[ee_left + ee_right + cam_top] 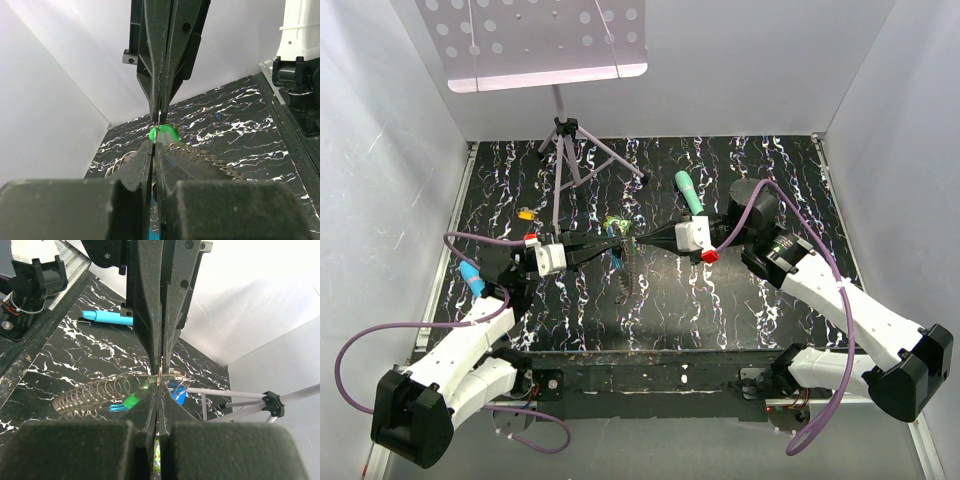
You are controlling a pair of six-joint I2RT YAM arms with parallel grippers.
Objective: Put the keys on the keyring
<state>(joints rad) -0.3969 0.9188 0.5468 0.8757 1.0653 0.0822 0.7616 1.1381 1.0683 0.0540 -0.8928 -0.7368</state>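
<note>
Above the middle of the counter, the left fingers and the right fingers are meeting tip to tip. Both pairs are pinching the thin wire of the keyring, whose chain is trailing down beside them. The green key is hanging just at the tips. The yellow key is lying well apart on the counter.
</note>
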